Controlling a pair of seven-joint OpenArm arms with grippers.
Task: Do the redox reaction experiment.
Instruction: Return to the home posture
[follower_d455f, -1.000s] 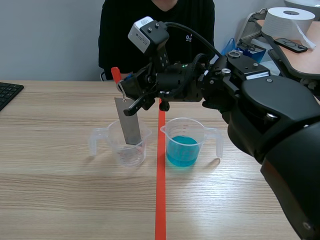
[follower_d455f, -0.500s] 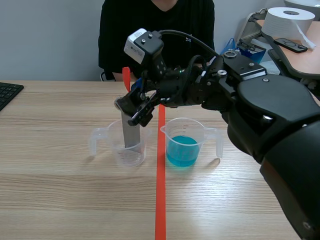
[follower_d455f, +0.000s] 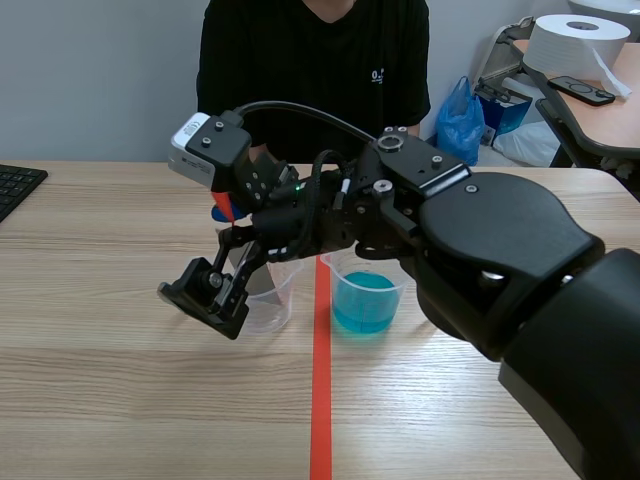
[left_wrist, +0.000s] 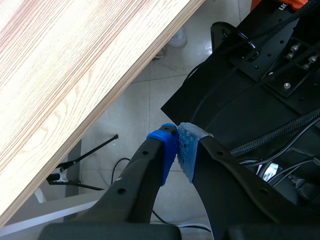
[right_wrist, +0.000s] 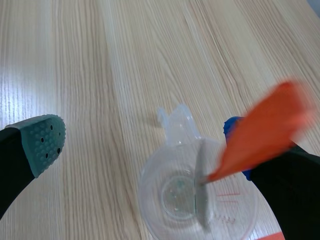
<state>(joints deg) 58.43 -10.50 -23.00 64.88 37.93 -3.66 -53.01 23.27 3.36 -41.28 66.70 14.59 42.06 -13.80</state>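
Now, from the front, my right gripper (follower_d455f: 215, 288) hangs spread over the clear beaker (follower_d455f: 272, 305); the blue-liquid beaker (follower_d455f: 365, 295) stands across the tape line (follower_d455f: 320, 400). Right wrist: fingers released, and the metal strip (right_wrist: 202, 195) with its orange handle (right_wrist: 265, 130) leans inside the clear beaker. Left wrist: my left gripper (left_wrist: 177, 145) is clenched on nothing, beyond the table (left_wrist: 75, 65) edge.

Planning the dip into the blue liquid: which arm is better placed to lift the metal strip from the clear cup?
Right: the right pincer hangs open over the clear cup holding the metal strip; the left pincer is shut, off the table.
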